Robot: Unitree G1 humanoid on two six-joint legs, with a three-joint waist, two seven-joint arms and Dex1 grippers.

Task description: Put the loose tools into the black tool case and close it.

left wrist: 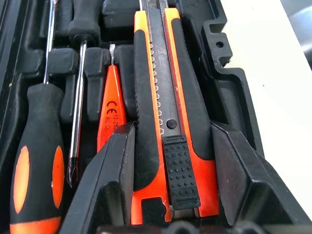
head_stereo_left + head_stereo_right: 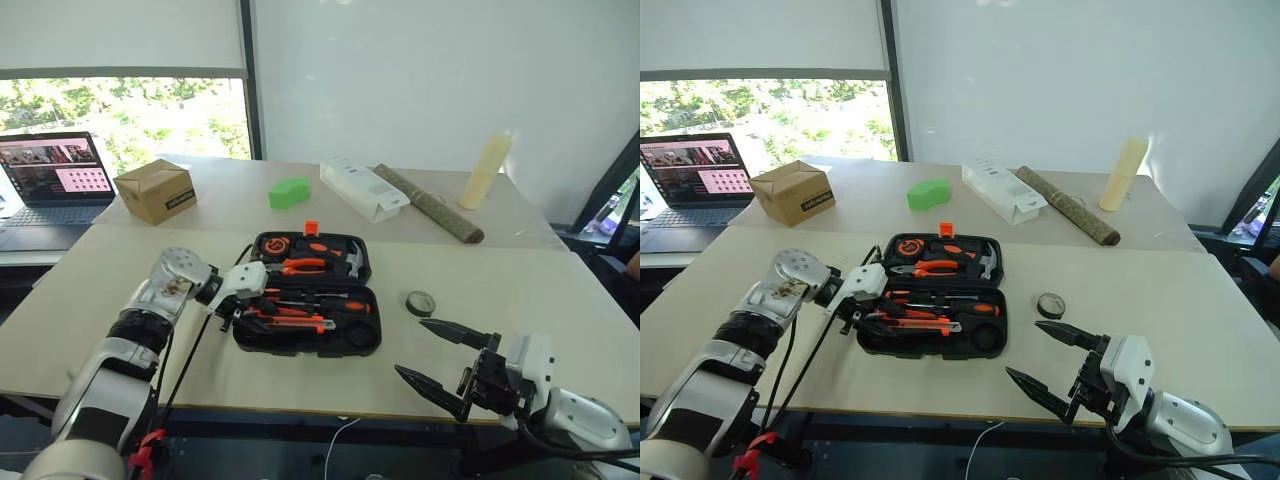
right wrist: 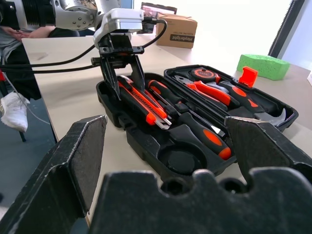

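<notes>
Seating utility knife (image 1: 168, 122) into black tool case (image 2: 262, 341), left gripper (image 3: 119, 73) pinched it; right gripper (image 2: 440, 362) waited spread near tape roll (image 2: 421, 302).

Utility knife (image 1: 165, 122) far end cut off (left wrist view).

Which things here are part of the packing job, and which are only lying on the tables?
Part of the job:
- black tool case, open
- utility knife, between the left end effector's fingers
- screwdrivers in the case
- tape roll, loose beside the case

Just lying about:
- laptop
- cardboard box
- green block
- white box
- brown roll
- cream tube
</notes>
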